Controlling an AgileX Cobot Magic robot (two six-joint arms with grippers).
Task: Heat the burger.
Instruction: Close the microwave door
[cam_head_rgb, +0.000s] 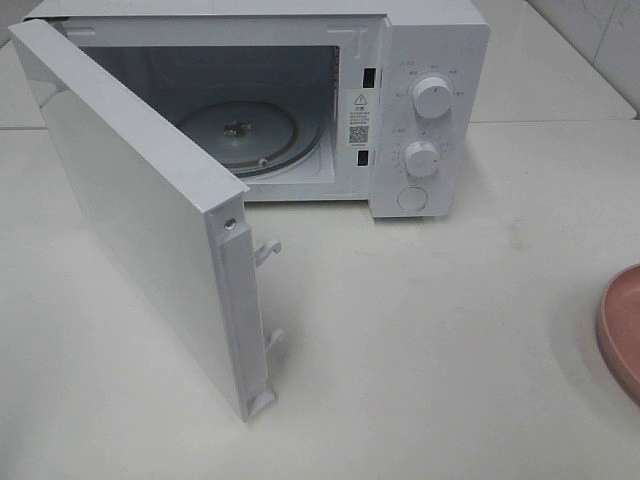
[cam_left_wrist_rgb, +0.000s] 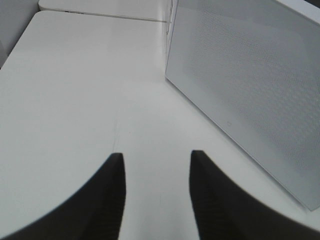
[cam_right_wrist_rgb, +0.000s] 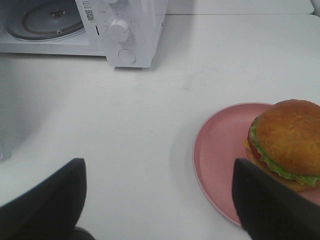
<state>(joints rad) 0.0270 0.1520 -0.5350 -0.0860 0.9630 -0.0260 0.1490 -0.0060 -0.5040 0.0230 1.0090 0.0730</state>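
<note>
White boxy microwave sits door wide open, burger on the pink round plate. Right gripper spread wide, left gripper narrower, both holding nothing.

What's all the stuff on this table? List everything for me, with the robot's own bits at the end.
microwave: one, white, at the back of the table, two round knobs and a button on its front panel
microwave door: one, white, swung wide open toward the left
glass turntable: one, clear, inside the microwave, nothing on it
plate: one, pink, on the table at the right
burger: one, golden-brown bun with green lettuce and red tomato, on the plate
table: one, white
left claw: one, black, fingers apart, beside the open door, holding nothing
right claw: one, black, fingers wide apart, near the plate, holding nothing
</note>
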